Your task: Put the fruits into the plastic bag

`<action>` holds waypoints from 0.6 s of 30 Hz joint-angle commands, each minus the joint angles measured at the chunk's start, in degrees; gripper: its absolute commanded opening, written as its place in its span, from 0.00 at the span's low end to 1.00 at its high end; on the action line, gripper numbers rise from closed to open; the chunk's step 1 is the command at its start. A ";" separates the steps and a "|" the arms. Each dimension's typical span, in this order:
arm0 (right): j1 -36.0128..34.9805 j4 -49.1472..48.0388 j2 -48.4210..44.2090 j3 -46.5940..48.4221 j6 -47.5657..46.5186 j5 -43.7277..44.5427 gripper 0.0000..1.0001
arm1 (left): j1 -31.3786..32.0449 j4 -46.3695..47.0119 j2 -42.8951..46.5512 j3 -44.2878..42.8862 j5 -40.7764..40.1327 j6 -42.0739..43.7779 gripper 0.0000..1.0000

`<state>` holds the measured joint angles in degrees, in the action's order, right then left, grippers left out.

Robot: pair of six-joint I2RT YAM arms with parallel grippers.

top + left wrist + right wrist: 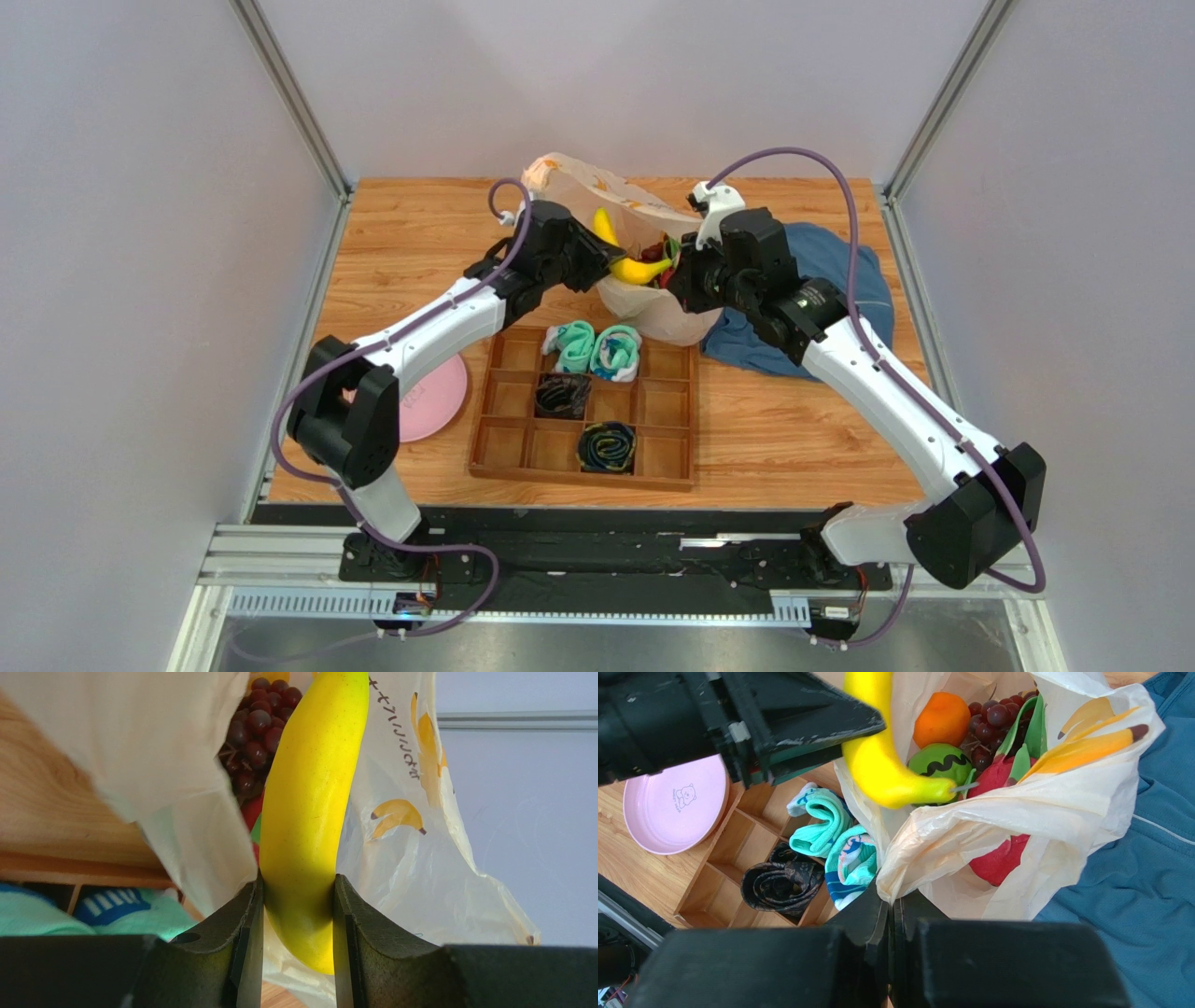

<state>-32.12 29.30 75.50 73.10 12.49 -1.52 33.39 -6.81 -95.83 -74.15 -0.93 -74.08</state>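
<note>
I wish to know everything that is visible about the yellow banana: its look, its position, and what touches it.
The banana is a smooth, glossy yellow toy, plastic-looking, curved, with faint speckles and a greenish tip. The left gripper clamps it near its middle, between its two black jaws. One end reaches into the open mouth of the plastic bag, above the grapes and the green melon; contact with them cannot be judged.

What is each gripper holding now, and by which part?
Left gripper clamps the yellow toy banana near its middle. Right gripper is shut on the thin translucent banana-printed plastic bag, pinching its rim.
</note>
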 commanded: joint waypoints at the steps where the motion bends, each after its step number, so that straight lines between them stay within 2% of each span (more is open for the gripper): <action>1: -0.22 -1.88 -1.50 0.99 -0.54 0.38 0.04 | 0.19 0.66 -4.17 -7.39 0.49 0.43 0.23; 5: -0.22 -1.35 -1.50 1.52 -0.63 0.73 0.04 | 0.01 -0.40 -6.91 -10.92 0.49 1.31 0.29; 8: -0.14 -1.26 -1.41 1.61 -0.71 0.73 0.04 | 0.01 -1.62 -8.58 -13.47 2.59 3.15 0.39; 10: -0.22 -1.17 -1.24 1.61 -0.63 0.73 0.04 | 0.01 -2.86 -9.37 -14.96 3.04 4.29 0.49; 11: -0.22 -1.17 -1.24 1.61 -0.63 0.82 0.04 | 0.01 -3.03 -9.55 -15.32 3.47 5.52 0.67; 14: -0.22 -1.17 -1.06 1.78 -0.80 0.82 0.04 | -0.08 -3.83 -9.55 -16.38 3.83 8.15 0.71; 16: -0.22 -1.09 -0.97 1.87 -0.71 0.73 0.04 | 0.01 -3.74 -9.03 -16.47 3.92 9.39 0.79; 17: -0.31 -1.09 -0.97 1.87 -0.71 0.73 0.04 | -0.08 -3.74 -8.76 -16.55 3.92 10.88 0.87; 18: -0.23 -1.17 -1.06 1.78 -0.63 0.64 0.04 | -0.08 -3.83 -8.32 -16.64 3.83 11.67 0.87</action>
<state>-32.12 29.34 75.50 73.12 12.40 -1.52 33.39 -10.09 -105.67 -88.31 2.07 -67.57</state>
